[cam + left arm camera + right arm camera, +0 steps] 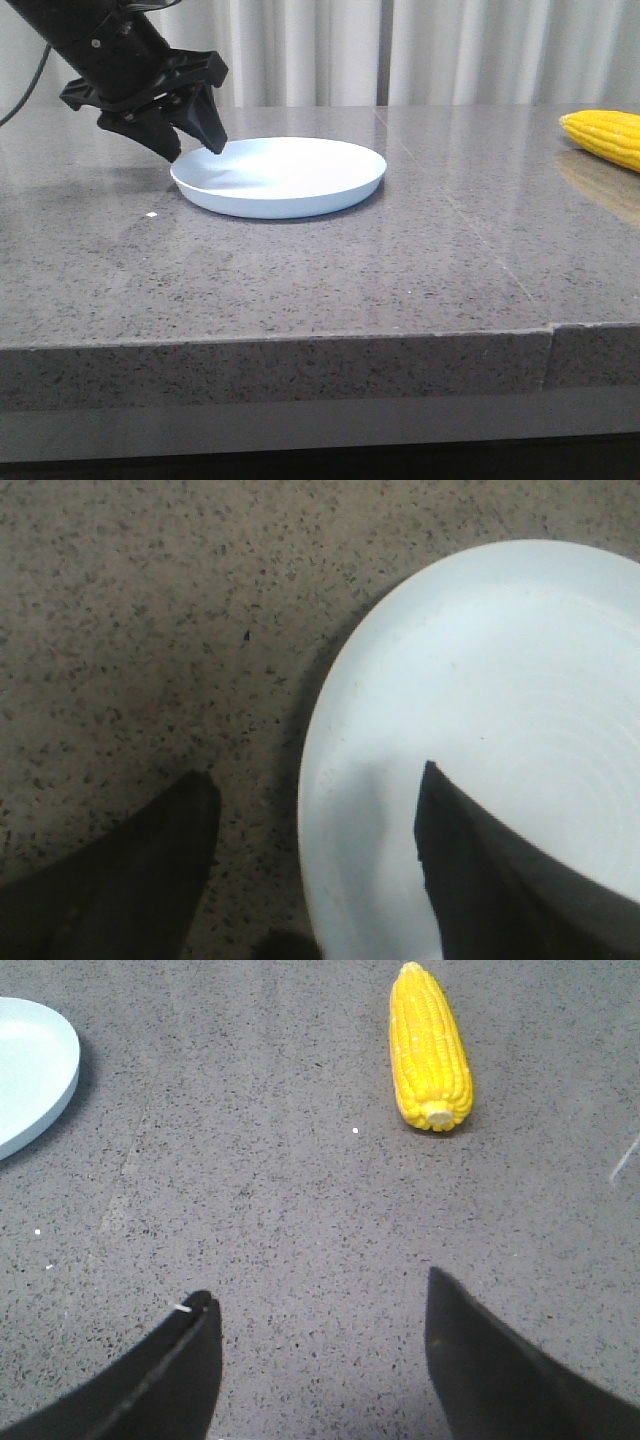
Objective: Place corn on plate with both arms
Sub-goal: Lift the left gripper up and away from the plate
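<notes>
Grey speckled stone tabletop (300,290) across the whole front view, with a seam running toward the front edge on the right side. Pale-blue plate (285,178) left of centre, flat on the stone, empty inside. Bright yellow corn (607,136) far off at the right edge of that view, lying on its side, partly cut by the frame, well apart from the plate. Black left gripper (195,135) tilted down at the plate's left rim, fingers spread wide and holding nothing; from the left wrist, left gripper (312,810) straddling the rim of the plate (520,700), one finger (470,870) over the white inside and the other over bare stone just outside the rim. Impossible to tell whether either fingertip touches the plate or the stone. From the right wrist, right gripper (318,1305) also spread wide and empty, above bare grey stone (300,1210). Corn (430,1045) beyond those fingers, clear of them, pale stub end turned toward the camera, rows of kernels plain along its length. Edge of the plate (35,1065) just showing at the side of that view, well apart from the cob. Small white specks on the stone in places. Pale curtain folds (420,50) behind the table in the front view.
</notes>
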